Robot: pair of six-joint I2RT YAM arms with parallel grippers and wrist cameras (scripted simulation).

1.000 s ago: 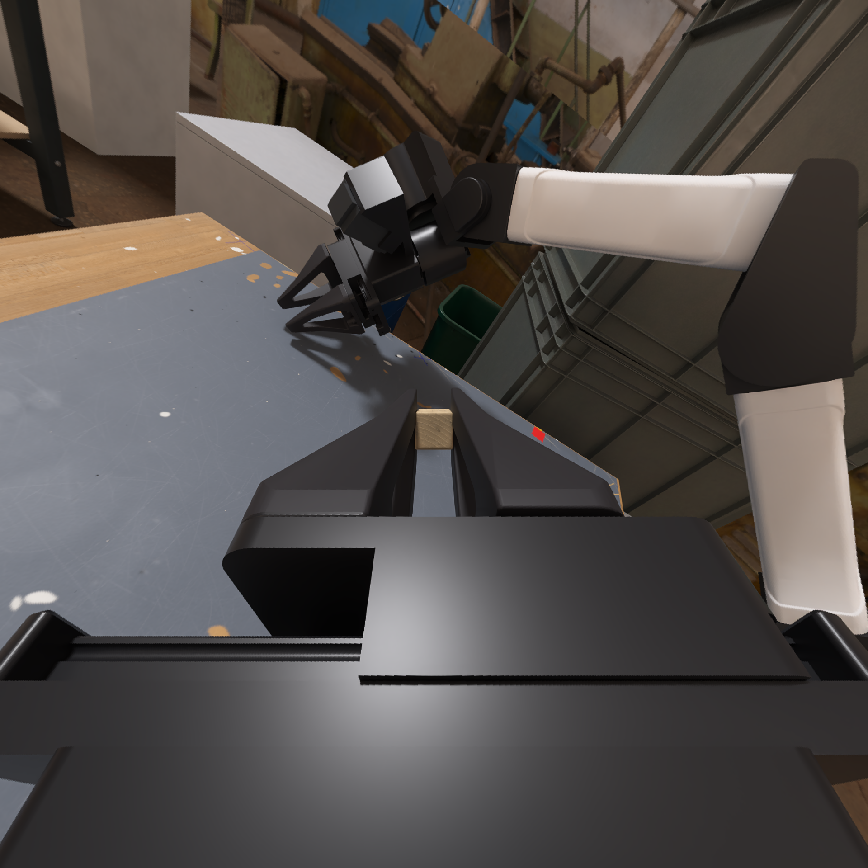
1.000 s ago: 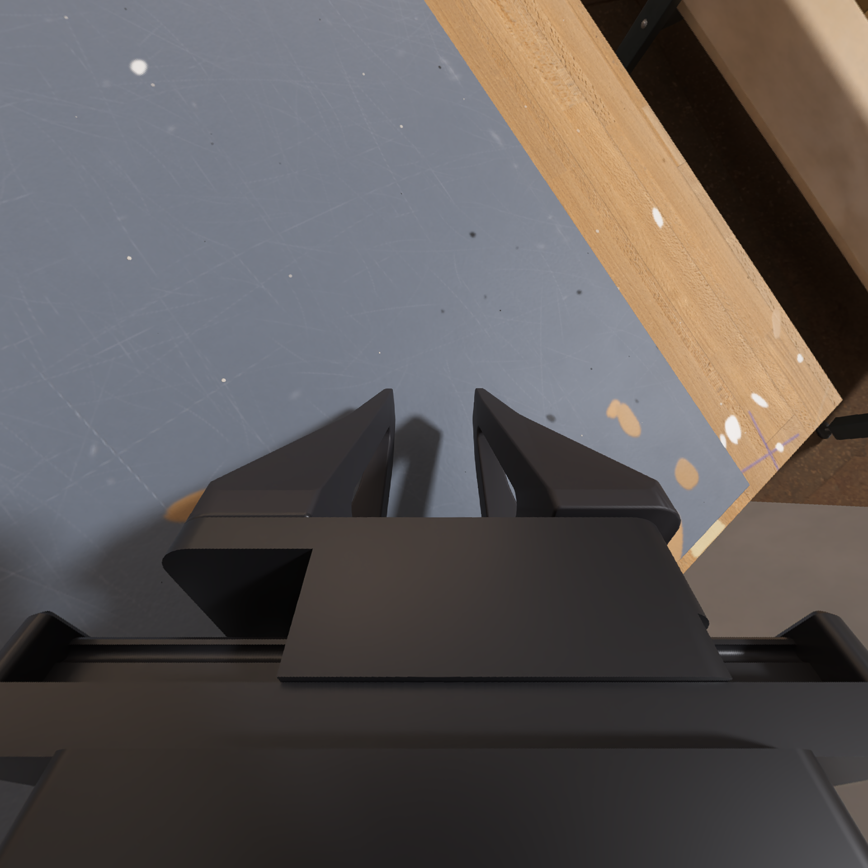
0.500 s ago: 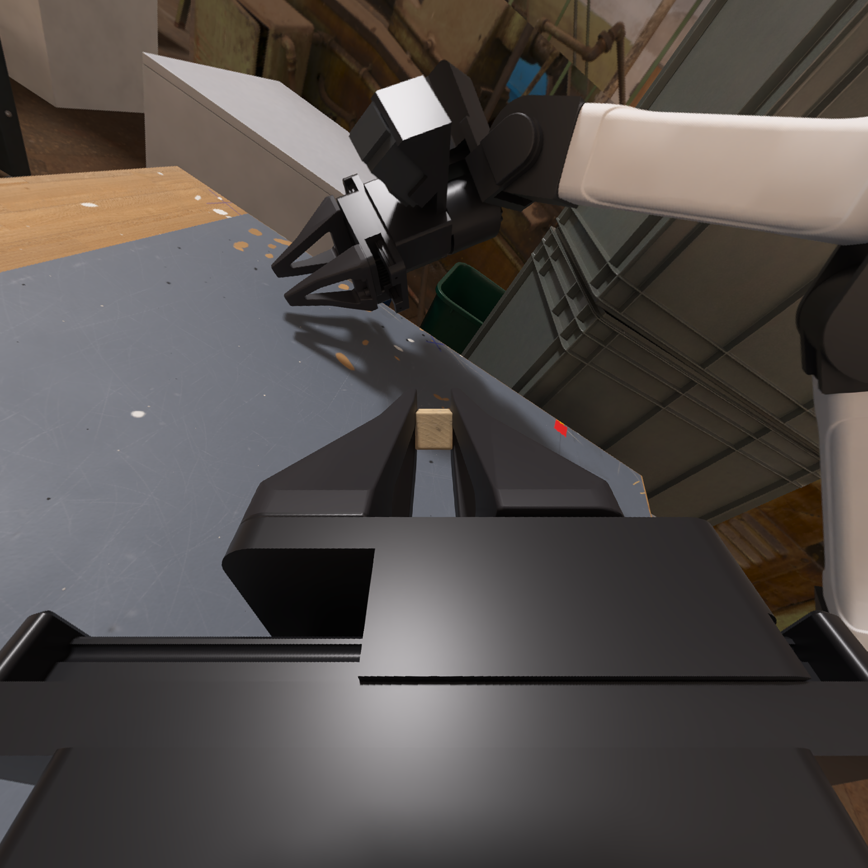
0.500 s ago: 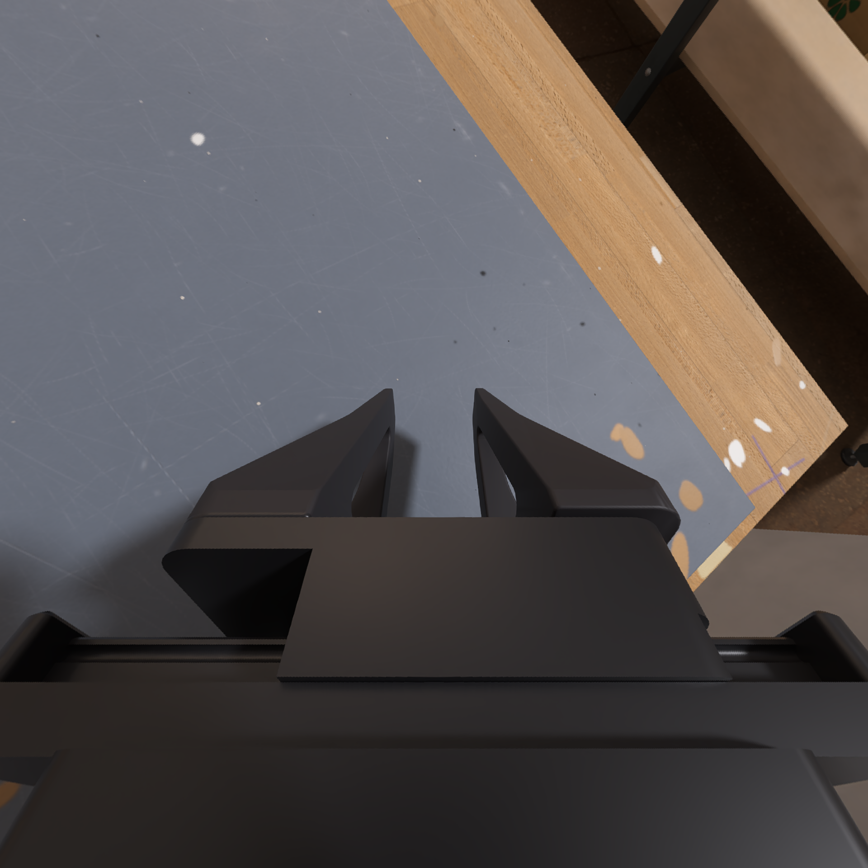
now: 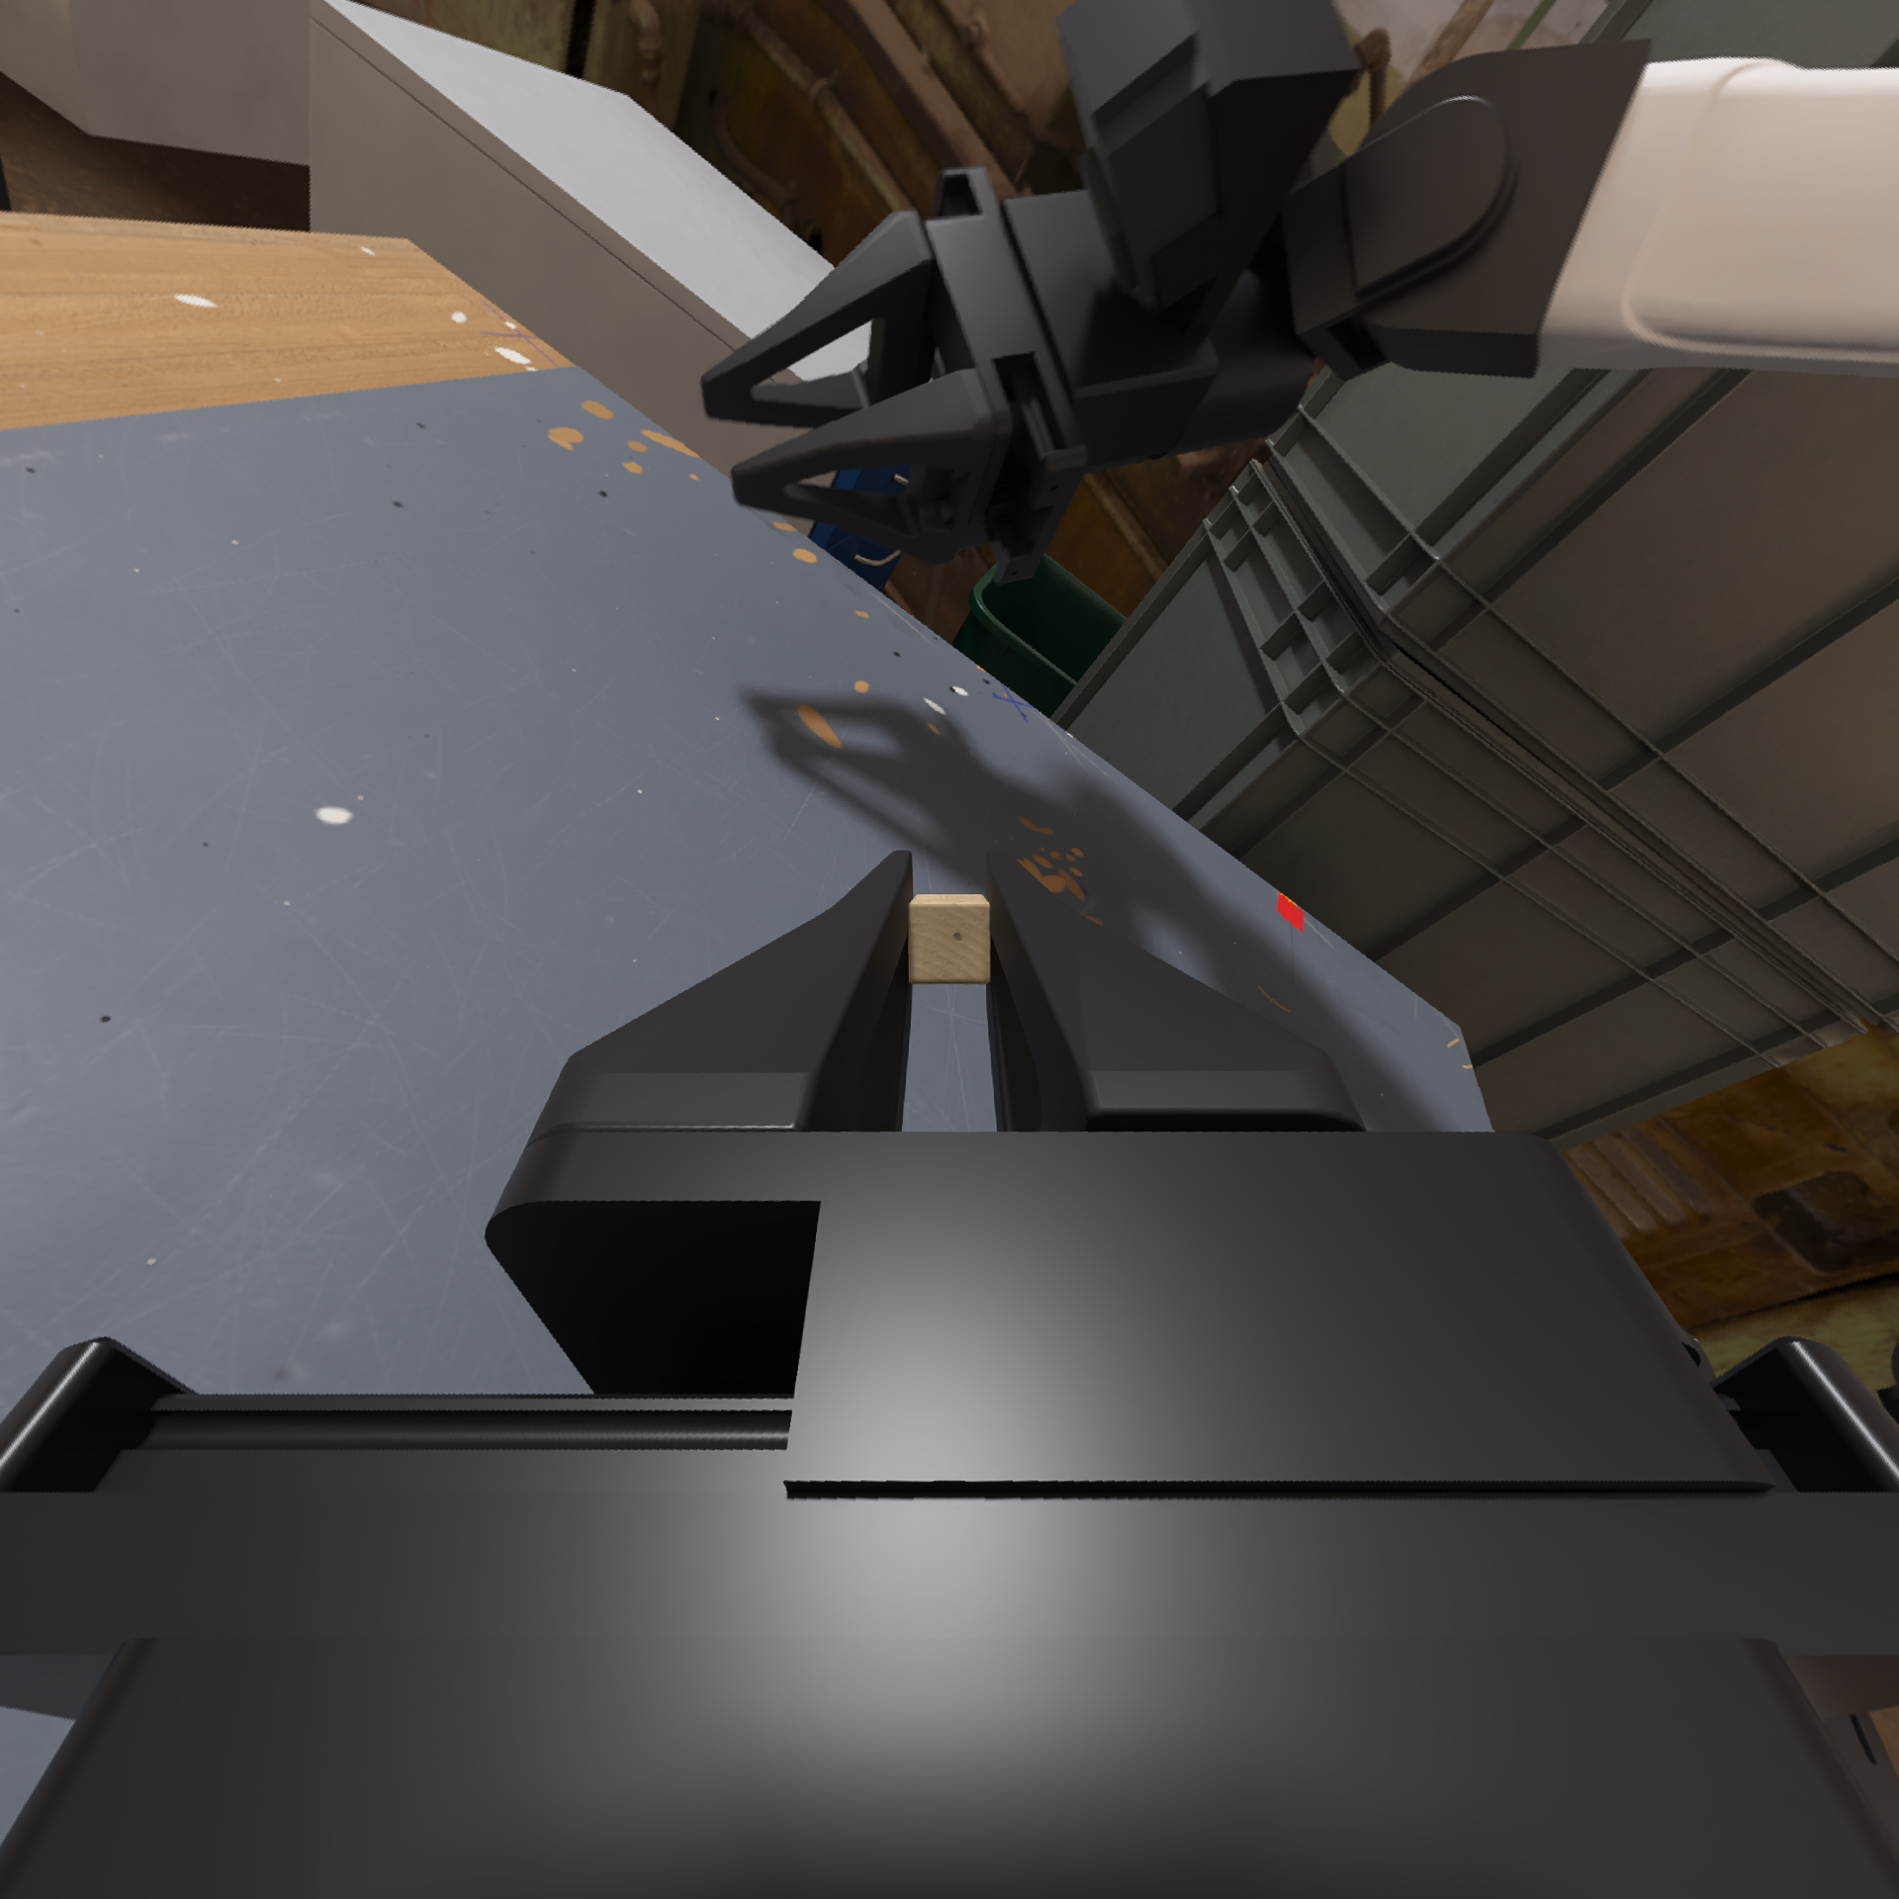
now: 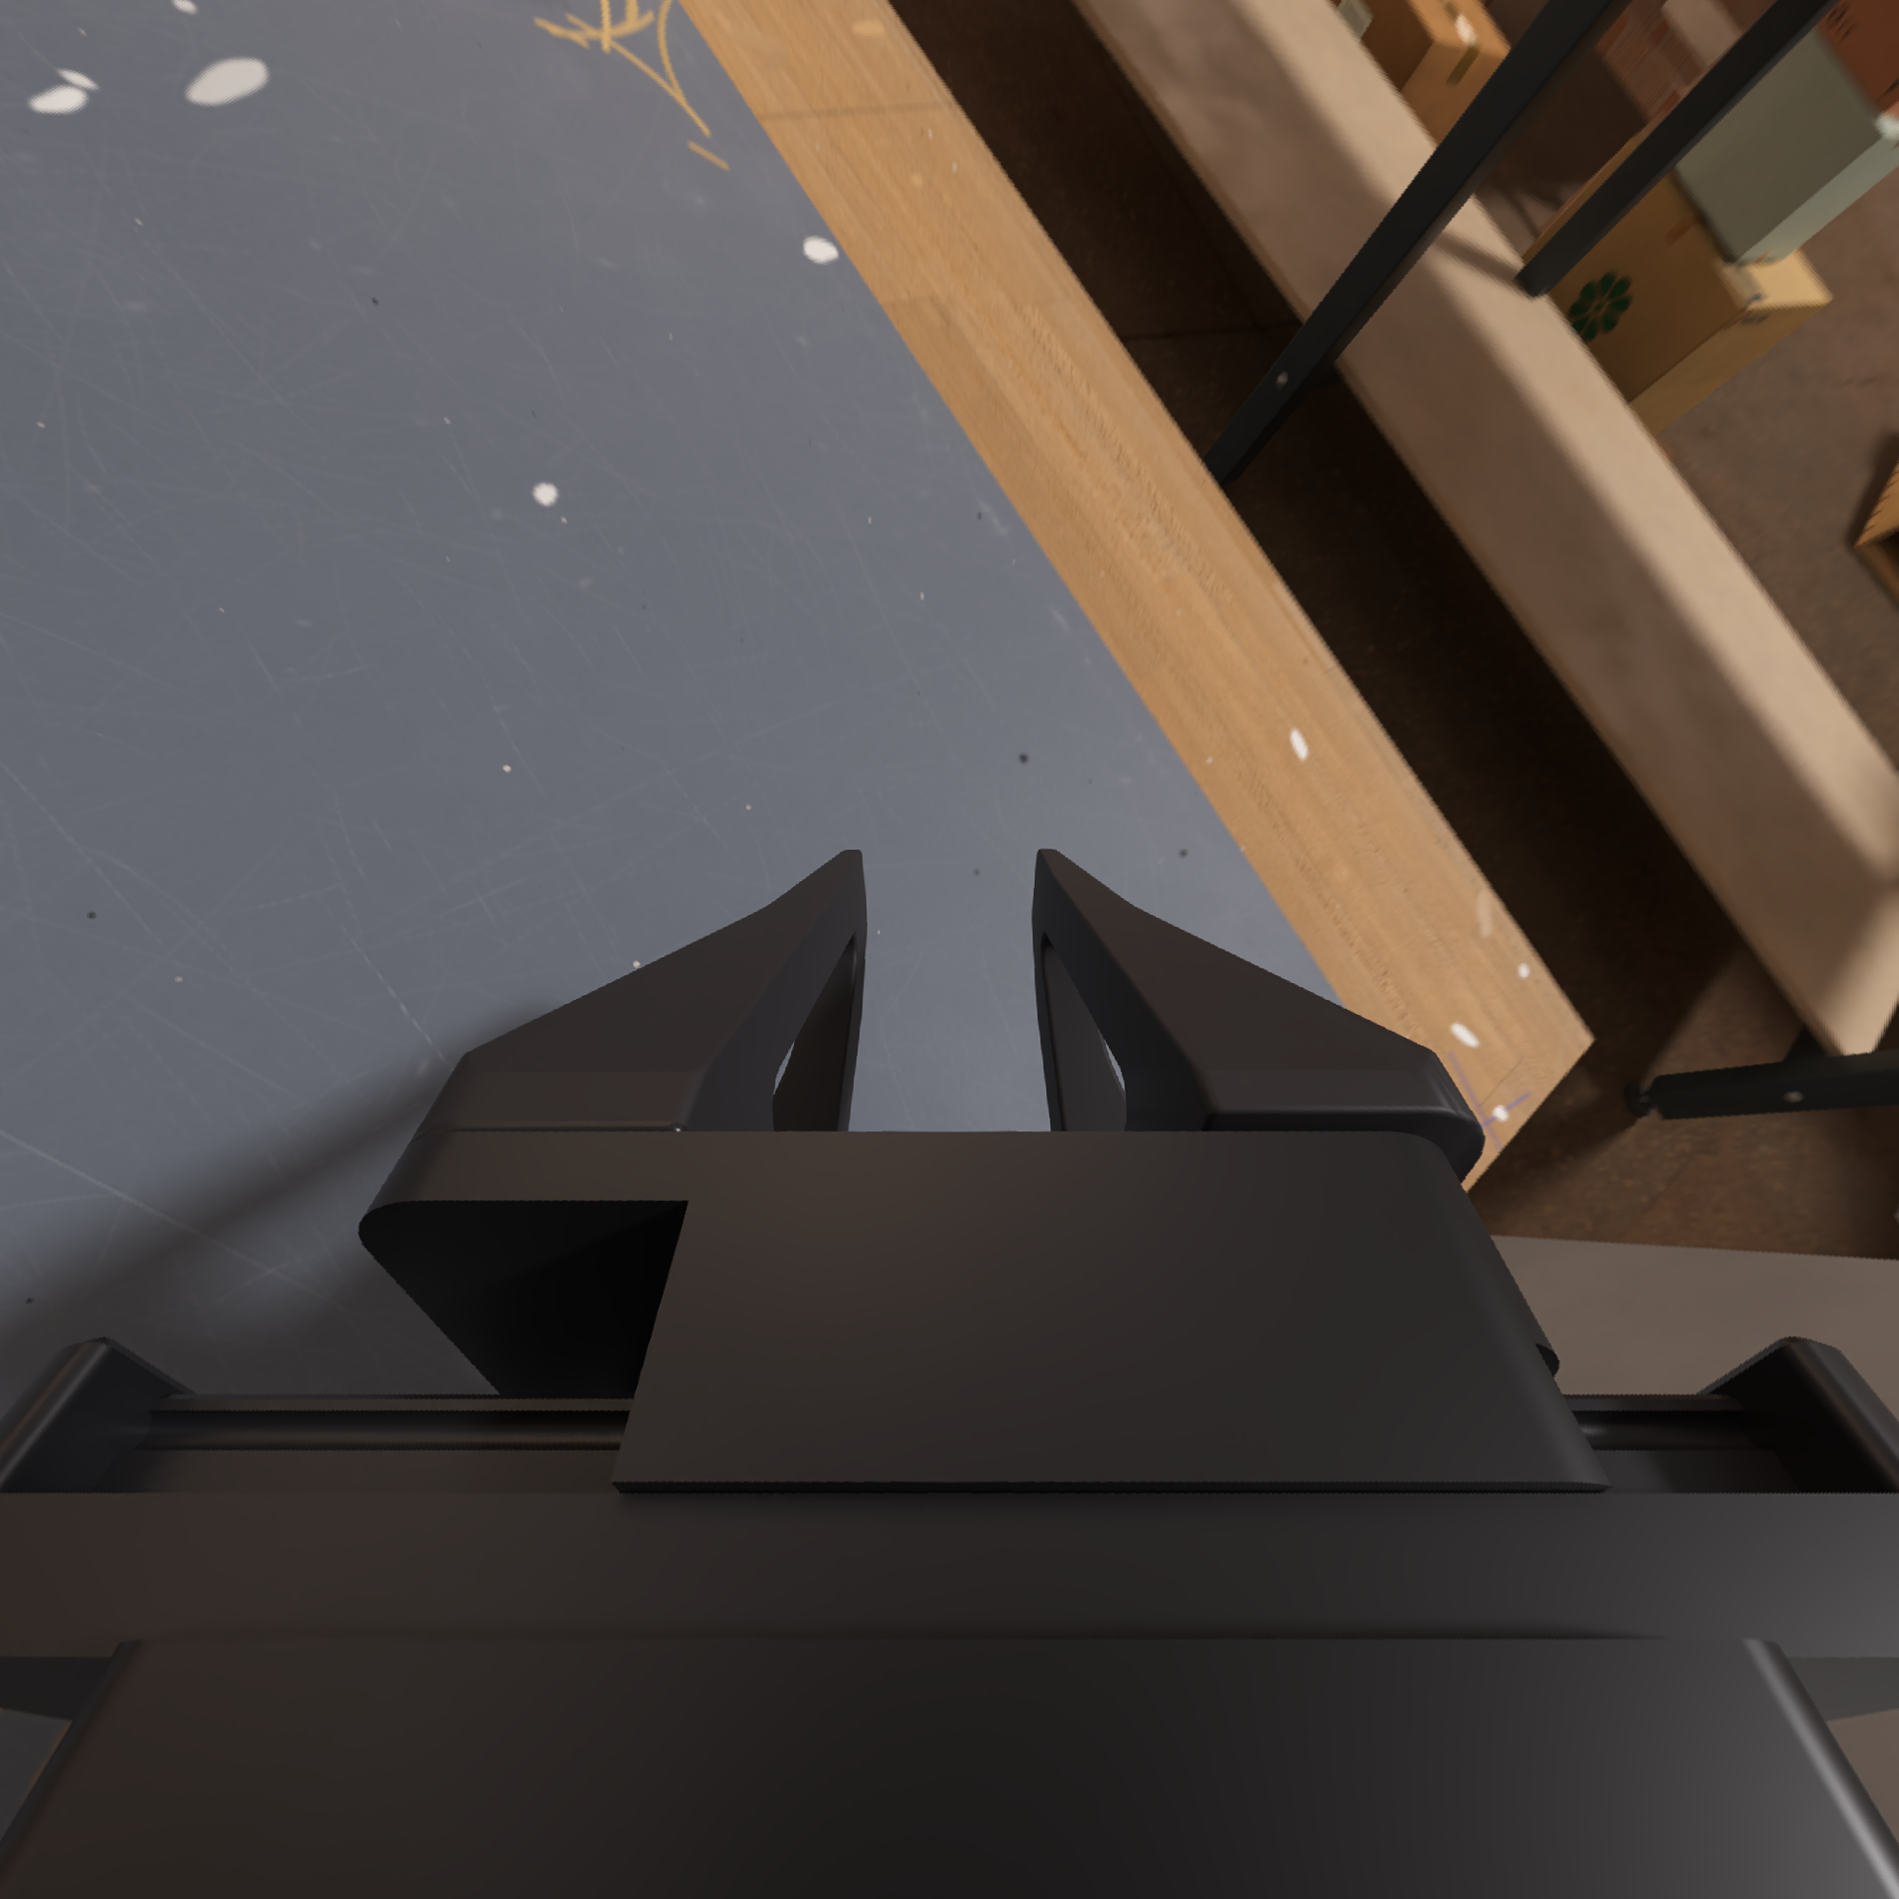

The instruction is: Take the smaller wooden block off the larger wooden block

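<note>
In the left wrist view my left gripper (image 5: 948, 876) is shut on a small pale wooden cube (image 5: 948, 940), pinched between the fingertips and held above the grey tabletop (image 5: 411, 822). The larger wooden block is not in either view. My right gripper (image 5: 725, 440) hangs in the air beyond it, over the table's far edge, with its jaws apart and nothing between them. In the right wrist view the right gripper (image 6: 947, 861) is open and empty, high above the grey tabletop (image 6: 411, 617).
A wooden border (image 6: 1130, 534) runs along the table's edge, with floor and a beige bench (image 6: 1541, 514) beyond. Grey crates (image 5: 1541, 668), a green bin (image 5: 1038, 627) and a grey cabinet (image 5: 534, 185) stand past the far edge. A small red mark (image 5: 1291, 910) sits on the tabletop.
The right arm has risen away from the tabletop and its shadow has drawn apart from it. The left gripper still holds the cube and its view has swung a little to the left.
</note>
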